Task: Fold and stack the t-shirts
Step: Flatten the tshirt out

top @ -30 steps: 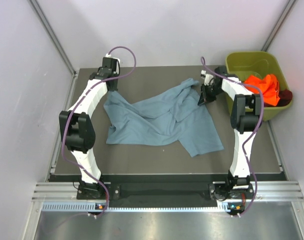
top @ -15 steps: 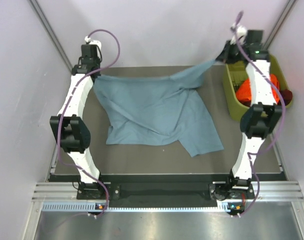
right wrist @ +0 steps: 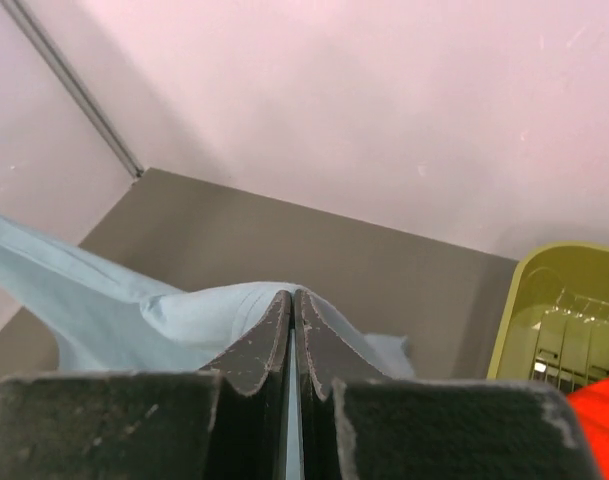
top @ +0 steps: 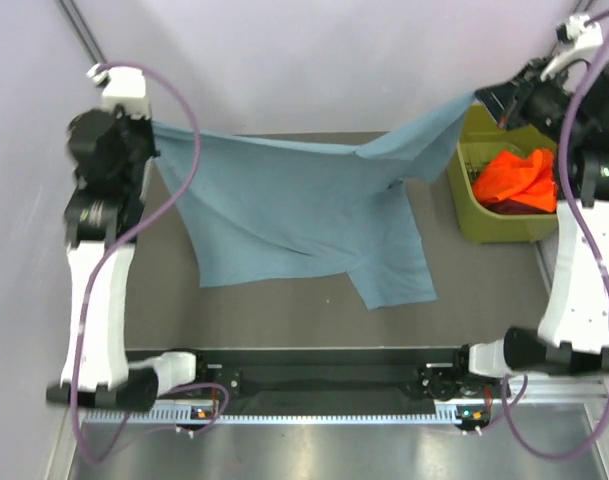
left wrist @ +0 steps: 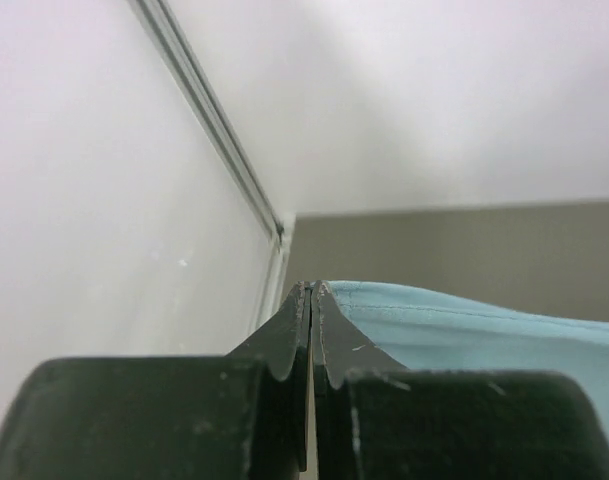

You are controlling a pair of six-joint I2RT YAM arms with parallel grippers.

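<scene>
- Clamped fully together, the left gripper (left wrist: 309,290) pinches one upper corner of the blue-grey t-shirt (top: 294,205), raised at the far left of the bench (top: 284,315).
- With its jaws pressed just as tight, the right gripper (right wrist: 292,296) pinches the opposite corner, raised at the far right, above the olive-green bin (top: 472,215).
- Between the two grips, the shirt's top edge sags in a shallow V.
- Below that edge the cloth hangs down and spreads over the middle of the bench, one flap reaching toward the near right.
- A crumpled orange t-shirt (top: 519,178) lies inside the bin, apart from the blue-grey one.
</scene>
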